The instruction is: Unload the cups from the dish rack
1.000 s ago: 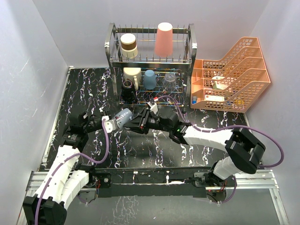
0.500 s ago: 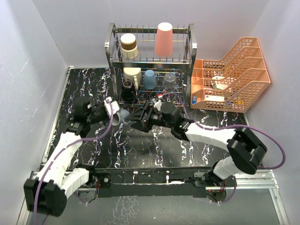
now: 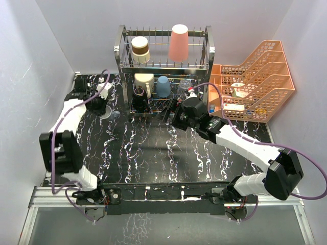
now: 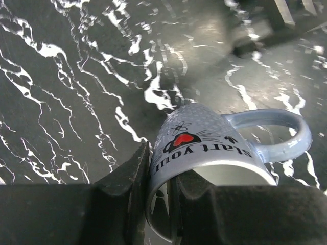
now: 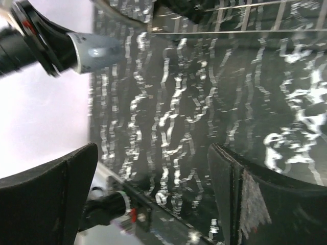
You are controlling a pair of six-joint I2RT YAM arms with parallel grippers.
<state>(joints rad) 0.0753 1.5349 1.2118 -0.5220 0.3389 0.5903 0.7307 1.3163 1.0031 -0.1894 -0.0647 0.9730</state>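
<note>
The mug [image 4: 204, 138] has passed from the right claw [image 5: 153, 184], now spread empty, to the left claw [image 4: 158, 171], pinching its rim over the table's [image 3: 153, 158] far-left corner; set-down looks next.

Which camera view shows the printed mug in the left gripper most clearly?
The left wrist view: the mug fills it, handle and red heart print clear. Top external shows only a small pale shape; right wrist shows it distant and blurred.
</note>
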